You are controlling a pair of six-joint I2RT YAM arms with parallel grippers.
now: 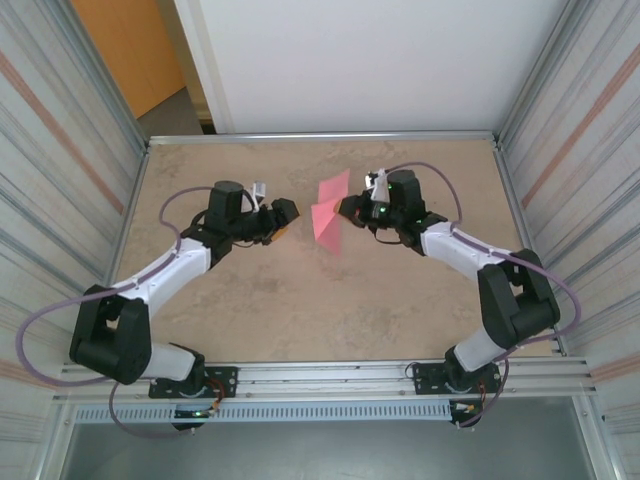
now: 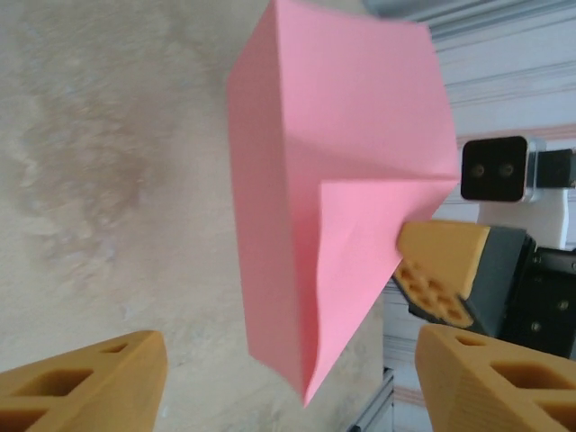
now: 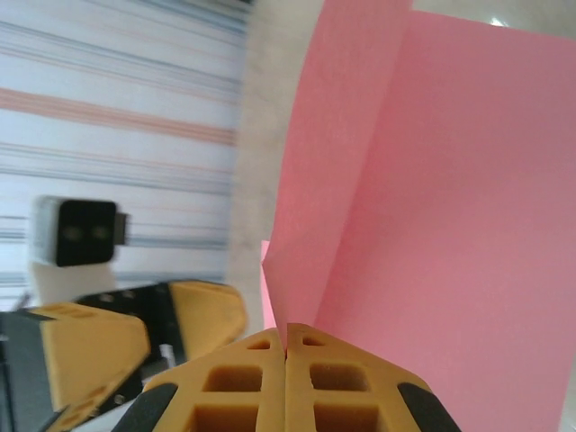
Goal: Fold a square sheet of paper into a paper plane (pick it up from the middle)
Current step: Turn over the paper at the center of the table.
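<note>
Pink-red, thin and smooth, the sheet of paper (image 1: 330, 212) is creased into angled flaps with a pointed lower tip. It is held upright above the middle of the mottled beige table (image 1: 300, 300). The right hand (image 3: 286, 346) pinches its hollow-celled orange fingers tight on a folded edge. The left hand (image 1: 284, 212) stands wide open nearby, clear of the sheet.
</note>
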